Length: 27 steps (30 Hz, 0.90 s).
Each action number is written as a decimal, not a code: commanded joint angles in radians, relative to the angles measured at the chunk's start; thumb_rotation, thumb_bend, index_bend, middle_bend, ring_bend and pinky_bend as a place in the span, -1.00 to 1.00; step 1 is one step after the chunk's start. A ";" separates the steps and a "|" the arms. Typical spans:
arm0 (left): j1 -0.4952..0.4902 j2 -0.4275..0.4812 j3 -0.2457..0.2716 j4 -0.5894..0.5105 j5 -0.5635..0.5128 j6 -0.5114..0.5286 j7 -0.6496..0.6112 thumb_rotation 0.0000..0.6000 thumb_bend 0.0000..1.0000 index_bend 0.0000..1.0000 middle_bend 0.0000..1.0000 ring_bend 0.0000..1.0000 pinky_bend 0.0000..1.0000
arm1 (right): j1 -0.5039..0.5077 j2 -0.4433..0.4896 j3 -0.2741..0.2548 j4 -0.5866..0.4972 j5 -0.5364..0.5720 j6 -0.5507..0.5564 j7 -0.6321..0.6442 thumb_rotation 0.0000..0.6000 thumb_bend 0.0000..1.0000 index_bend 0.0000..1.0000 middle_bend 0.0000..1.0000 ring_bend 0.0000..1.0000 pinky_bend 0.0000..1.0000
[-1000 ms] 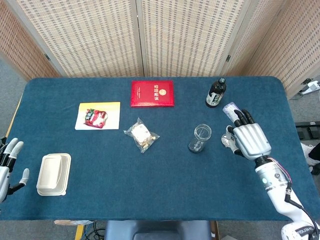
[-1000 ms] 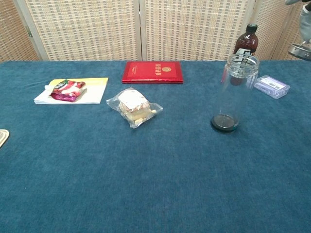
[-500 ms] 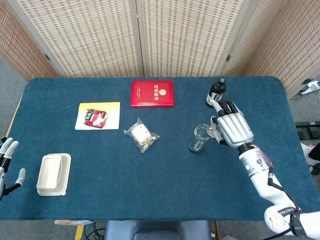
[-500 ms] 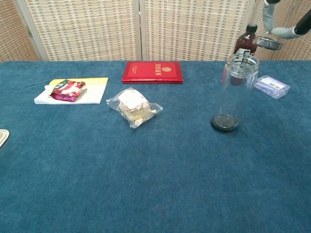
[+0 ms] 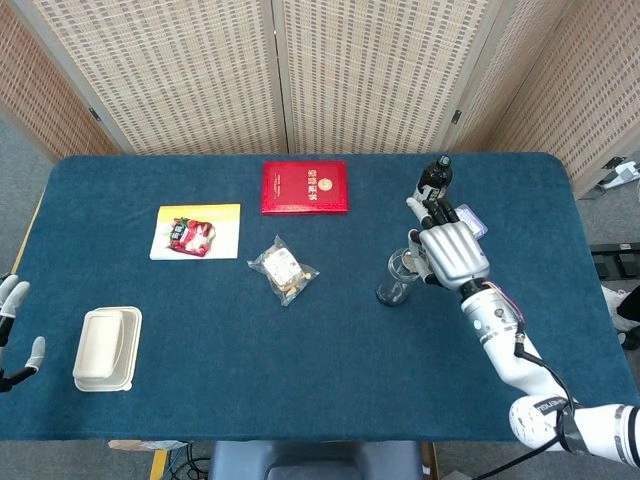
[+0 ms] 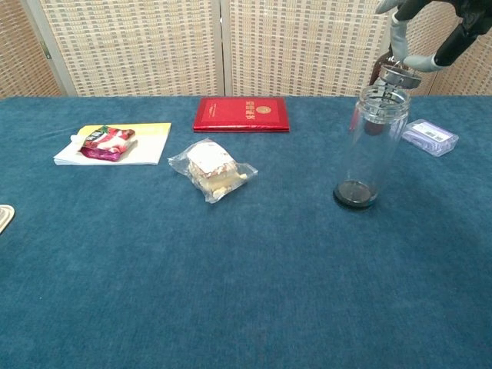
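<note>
Right hand (image 5: 450, 250) moved lid (image 6: 398, 74) over bottle (image 6: 371, 146).

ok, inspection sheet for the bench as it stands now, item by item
Surface: blue cloth table, flat.
Job's things: clear bottle upright and open; a metal ring-shaped piece pinched just above its mouth.
Clutter: red booklet, bagged snack, red pouch on a yellow sheet, white lidded box, dark bottle, small clear packet.
Hands: right hand over the clear bottle, pinching the piece; left hand over the table's left edge, holding nothing.
Cables: wiring along the right forearm.
Surroundings: woven screens behind.
</note>
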 commanded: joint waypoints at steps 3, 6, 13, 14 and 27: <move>0.004 0.004 -0.001 0.000 0.000 0.005 -0.008 1.00 -0.15 -1.00 -1.00 -1.00 -0.98 | 0.022 -0.020 -0.008 0.019 0.013 -0.003 -0.006 1.00 0.01 0.16 -0.95 -1.00 -1.00; 0.005 0.006 -0.002 0.002 -0.001 0.006 -0.014 1.00 -0.15 -1.00 -1.00 -1.00 -0.98 | 0.033 -0.028 -0.014 0.027 0.022 -0.004 -0.008 1.00 0.01 0.16 -0.95 -1.00 -1.00; 0.007 0.007 -0.002 0.001 0.001 0.009 -0.016 1.00 -0.15 -1.00 -1.00 -1.00 -0.98 | 0.048 -0.035 -0.026 0.045 0.033 -0.008 0.001 1.00 0.01 0.16 -0.95 -1.00 -1.00; 0.006 0.007 -0.002 0.002 0.000 0.008 -0.016 1.00 -0.15 -1.00 -1.00 -1.00 -0.98 | 0.049 -0.035 -0.028 0.047 0.034 -0.008 0.003 1.00 0.01 0.16 -0.95 -1.00 -1.00; 0.006 0.006 -0.005 0.003 -0.005 0.007 -0.013 1.00 -0.15 -1.00 -1.00 -1.00 -0.98 | 0.058 -0.036 -0.049 0.073 0.037 -0.022 0.031 1.00 0.01 0.16 -0.95 -1.00 -1.00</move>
